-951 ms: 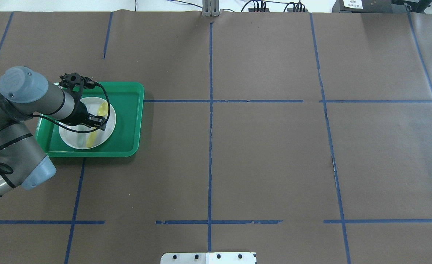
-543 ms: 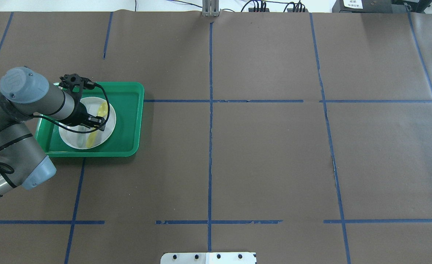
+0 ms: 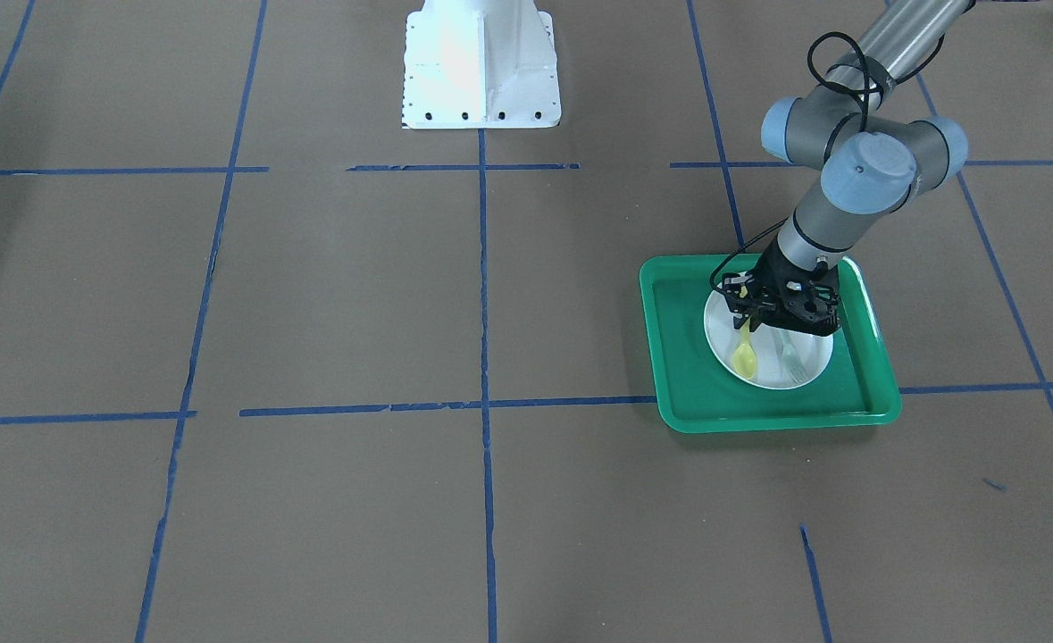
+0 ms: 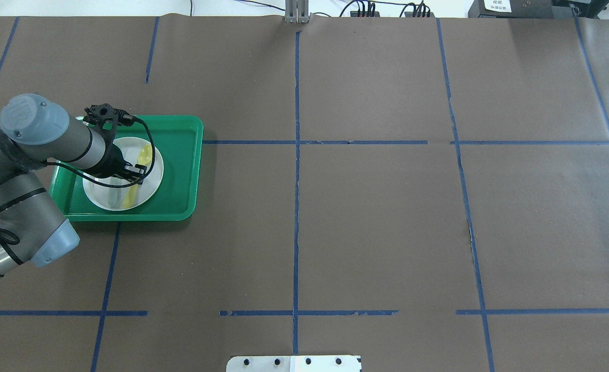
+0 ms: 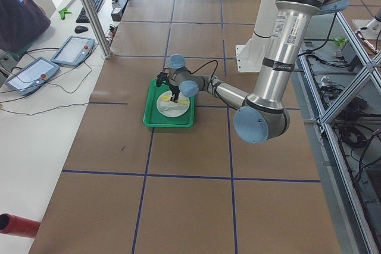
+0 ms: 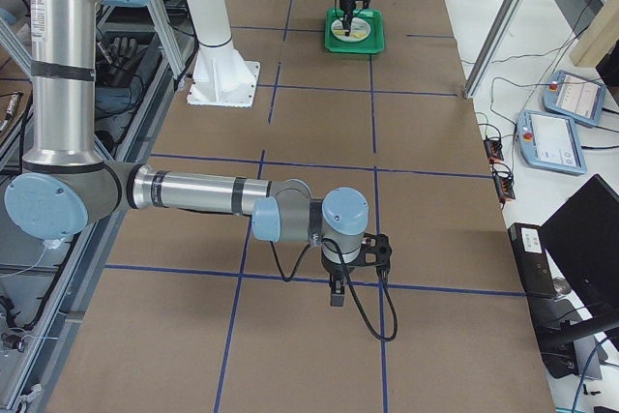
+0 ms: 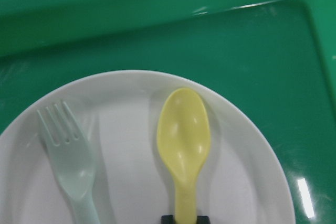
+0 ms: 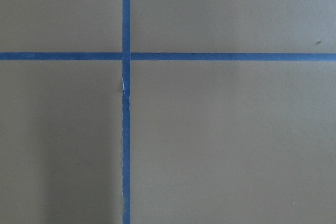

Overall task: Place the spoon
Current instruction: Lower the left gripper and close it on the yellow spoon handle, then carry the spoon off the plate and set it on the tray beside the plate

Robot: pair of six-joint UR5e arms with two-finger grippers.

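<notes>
The pale yellow spoon [image 7: 184, 140] lies on a white plate [image 7: 131, 129] inside a green tray [image 7: 236, 51]. Its bowl points away from my left wrist camera. My left gripper [image 7: 184, 217] is low over the plate, and its fingertips sit tight against both sides of the spoon's handle. The overhead view shows the spoon [image 4: 144, 153], the plate [image 4: 97, 194] and the left gripper [image 4: 135, 178] at the table's left. The front view shows the spoon [image 3: 744, 357] under the left gripper [image 3: 752, 323]. My right gripper [image 6: 336, 295] shows only in the right side view, pointing down over bare paper. I cannot tell whether it is open or shut.
A pale grey-green fork [image 7: 71, 156] lies on the plate beside the spoon, tines the same way; it also shows in the front view [image 3: 791, 359]. The tray [image 4: 180, 170] has a raised rim. The table is brown paper with blue tape lines. The white robot base [image 3: 480, 62] stands mid-table.
My left wrist and gripper have stayed in place over the plate. The spoon has not visibly moved.
</notes>
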